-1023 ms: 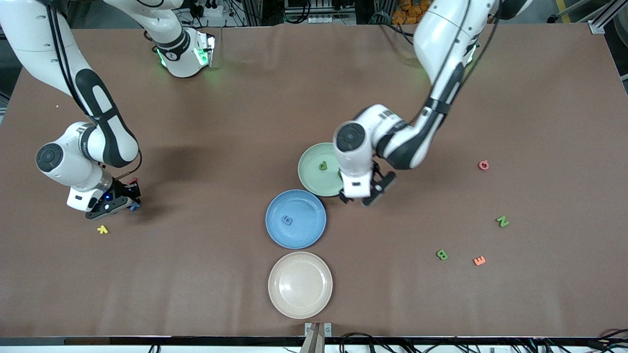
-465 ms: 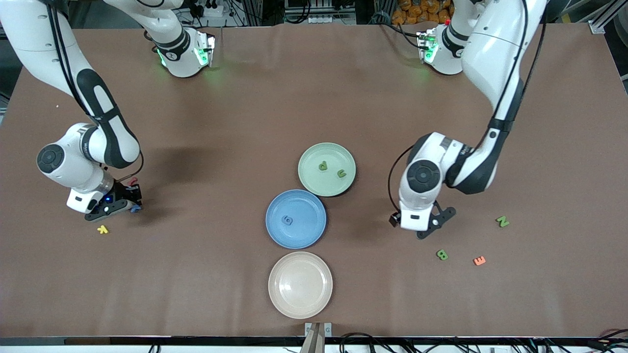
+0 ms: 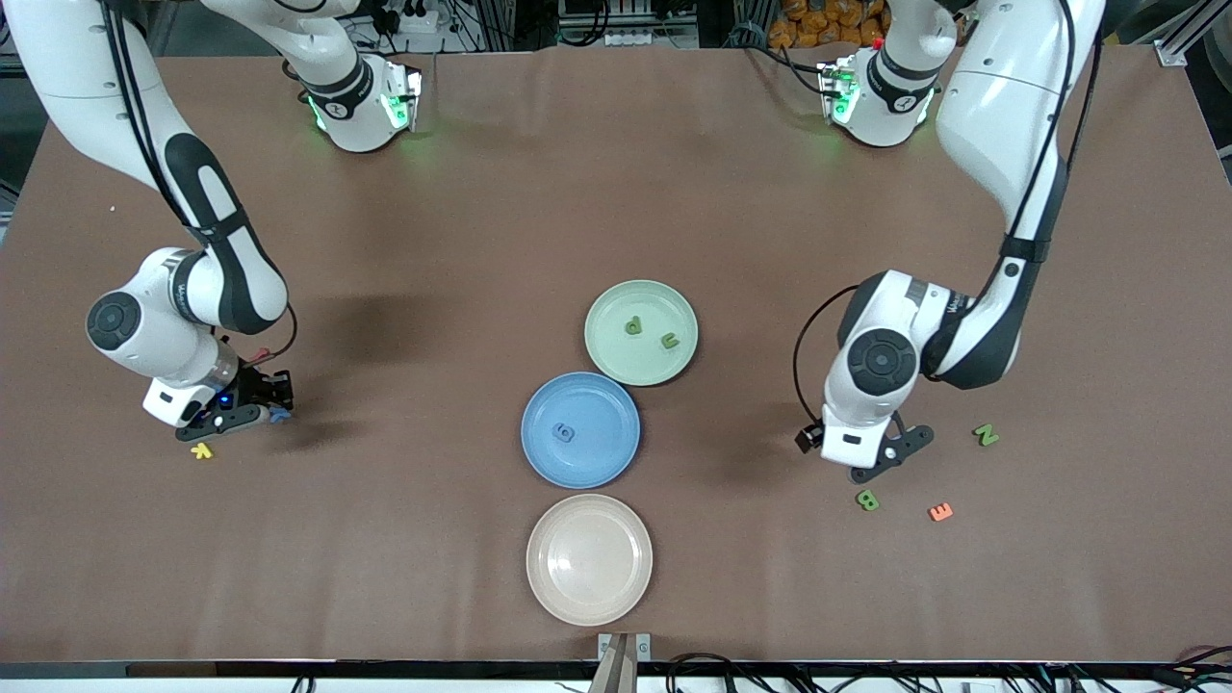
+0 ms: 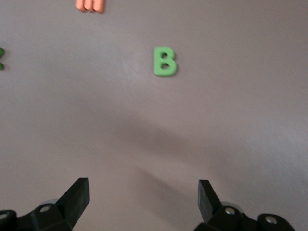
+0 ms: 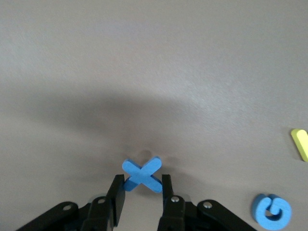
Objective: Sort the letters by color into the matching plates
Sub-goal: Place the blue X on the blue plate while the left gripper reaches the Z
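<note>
Two hands split my work: the right hand (image 5: 139, 192) pinches a blue X (image 5: 141, 174) at its own end of the tabletop (image 3: 433, 241), bound for the blue plate (image 3: 580, 429); the left hand (image 3: 871, 460) hangs open short of the green B (image 3: 867, 500), not yet lined up to grab it.

High front camera faces robots, wrist cameras close — looking tableward
</note>
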Tool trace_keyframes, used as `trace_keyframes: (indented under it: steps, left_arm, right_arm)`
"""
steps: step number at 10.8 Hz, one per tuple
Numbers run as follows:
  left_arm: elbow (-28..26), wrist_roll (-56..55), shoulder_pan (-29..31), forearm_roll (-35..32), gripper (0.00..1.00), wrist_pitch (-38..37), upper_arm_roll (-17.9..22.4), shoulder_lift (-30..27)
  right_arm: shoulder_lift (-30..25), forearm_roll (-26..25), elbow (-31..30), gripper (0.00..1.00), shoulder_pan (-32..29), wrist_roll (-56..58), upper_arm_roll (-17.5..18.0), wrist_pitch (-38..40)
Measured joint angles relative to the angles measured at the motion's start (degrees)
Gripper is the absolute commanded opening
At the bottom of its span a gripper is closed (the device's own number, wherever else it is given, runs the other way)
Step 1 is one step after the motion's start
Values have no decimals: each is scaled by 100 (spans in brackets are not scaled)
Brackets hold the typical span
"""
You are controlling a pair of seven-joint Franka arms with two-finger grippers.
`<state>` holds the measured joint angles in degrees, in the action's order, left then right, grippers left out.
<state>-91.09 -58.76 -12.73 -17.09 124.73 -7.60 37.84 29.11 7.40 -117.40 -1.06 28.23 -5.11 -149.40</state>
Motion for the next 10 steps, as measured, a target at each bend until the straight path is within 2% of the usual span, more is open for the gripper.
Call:
trace_keyframes:
  steps: [4, 7, 10]
  left_arm:
    - [-15, 441, 530, 0, 100, 214, -25, 5]
    - [-86, 1487, 823, 0, 100, 241, -36, 10]
    - [-305, 2445, 1226, 0, 100, 520, -140, 18]
  right_arm:
    - [1, 2, 174, 22, 496, -1343, 9, 90]
    - [1, 4, 406, 23, 959, -2456, 41, 330]
    - [1, 8, 631, 23, 1313, -3584, 258, 379]
